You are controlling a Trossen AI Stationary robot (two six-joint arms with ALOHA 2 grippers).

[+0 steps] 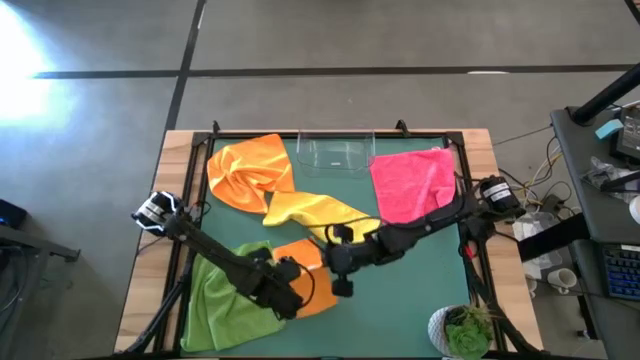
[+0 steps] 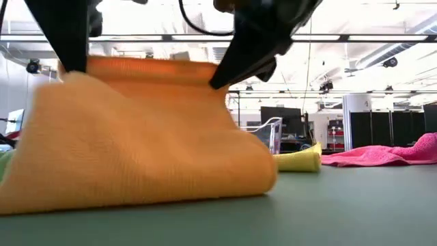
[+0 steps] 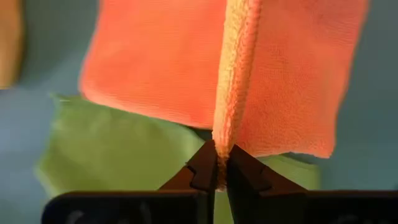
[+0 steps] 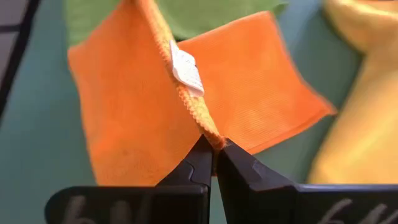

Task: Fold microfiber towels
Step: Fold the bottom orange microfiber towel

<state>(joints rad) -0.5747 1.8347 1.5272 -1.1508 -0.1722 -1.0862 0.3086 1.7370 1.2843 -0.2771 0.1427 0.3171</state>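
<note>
1. Holding the orange towel [image 1: 308,272] with both claws, mid-fold, at the near-centre of the green surface [image 1: 420,290].
2. Left claw [image 3: 217,163] is pinched tight on one edge of the towel; the hem runs straight away from the tips.
3. Right claw [image 4: 214,149] is closed on another corner of the same towel, on the hem by the white care tag [image 4: 186,68].
4. Low view: the held edge is lifted between the two claws and the cloth drapes to the surface, already doubled into a rounded fold.
5. Key relation: the gripped edge spans claw to claw, roughly left-right across the surface. The free half lies flat below. I judge both claws must travel together, square to that edge, to lay it over.
6. Lime green towel [image 1: 225,300] lies under the orange one's left side; risk of dragging it.
7. Second orange towel [image 1: 250,170], yellow towel [image 1: 310,208] and pink towel [image 1: 412,182] lie further back, unfolded, near the clear bin [image 1: 335,152].
</note>
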